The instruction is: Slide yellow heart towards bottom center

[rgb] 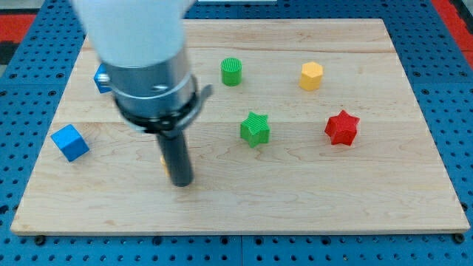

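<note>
My tip [182, 182] rests on the wooden board [310, 207] at the lower left of centre. Only a thin yellow-orange sliver [164, 163] shows at the rod's left edge. This looks like the yellow heart, almost wholly hidden behind the rod, touching or very close to it. Its shape cannot be made out. The arm's grey and white body covers the board's upper left.
A blue cube [70, 142] lies near the left edge. Another blue block [101, 77] peeks out left of the arm. A green cylinder [231, 72] and a yellow hexagon [311, 75] sit near the top. A green star [255, 128] and a red star [341, 127] lie right of centre.
</note>
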